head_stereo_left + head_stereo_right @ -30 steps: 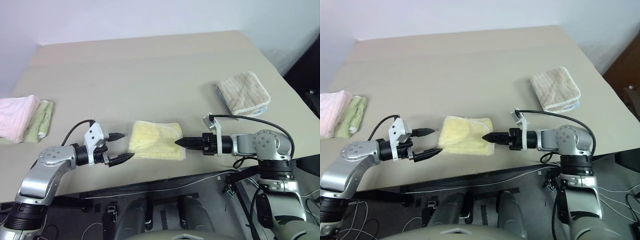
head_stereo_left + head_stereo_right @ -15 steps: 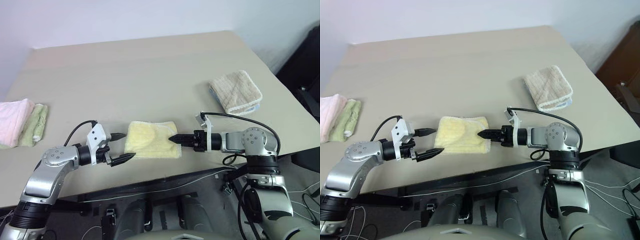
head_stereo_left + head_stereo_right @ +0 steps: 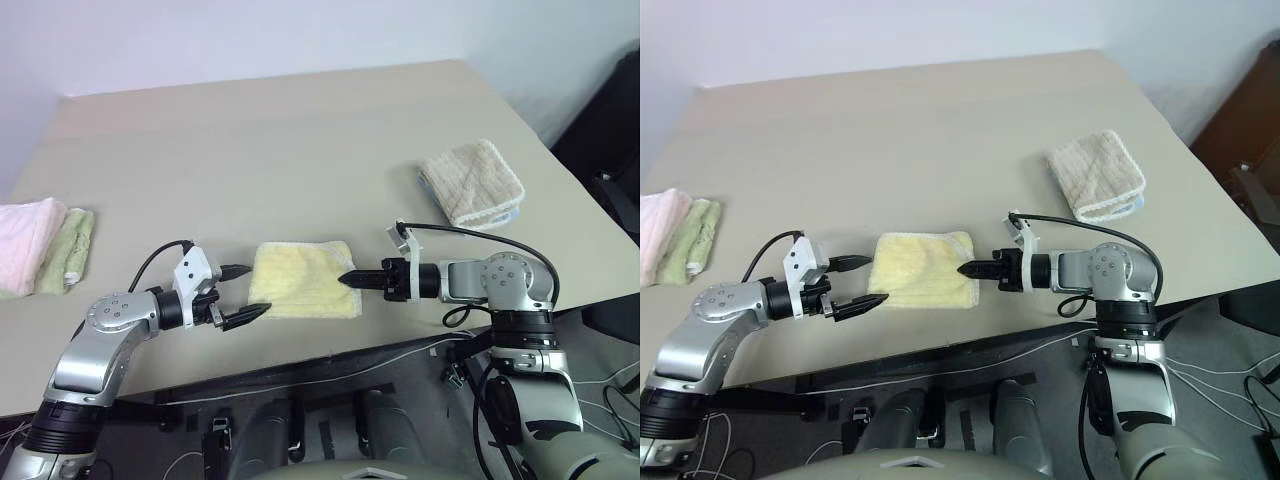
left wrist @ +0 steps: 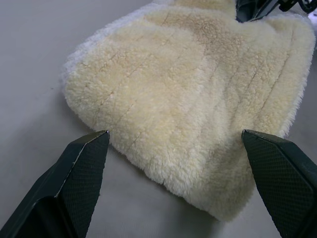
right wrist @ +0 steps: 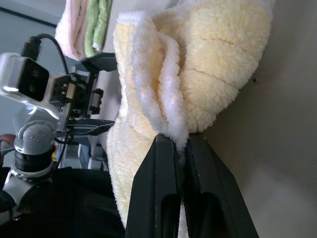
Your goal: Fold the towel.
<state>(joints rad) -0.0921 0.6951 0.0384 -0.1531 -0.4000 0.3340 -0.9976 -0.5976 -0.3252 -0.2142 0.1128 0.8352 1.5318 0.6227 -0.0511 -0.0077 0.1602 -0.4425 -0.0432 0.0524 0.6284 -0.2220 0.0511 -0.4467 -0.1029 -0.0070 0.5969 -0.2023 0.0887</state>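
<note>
From my head, the towel [image 3: 303, 279] lies folded near the table's [image 3: 300, 140] front edge. My left gripper [image 4: 178, 163] hangs wide beside it. My right gripper [image 5: 181, 148] pinches its hem: next, I judge, lift and fold across.

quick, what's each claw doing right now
Left claw: open, empty, just short of the towel.
Right claw: shut on the towel's edge.

arms: silver metal, black joints | wrists: white camera mounts, black cables | left gripper [image 3: 243, 294], right gripper [image 3: 348, 280]: black fingers
</note>
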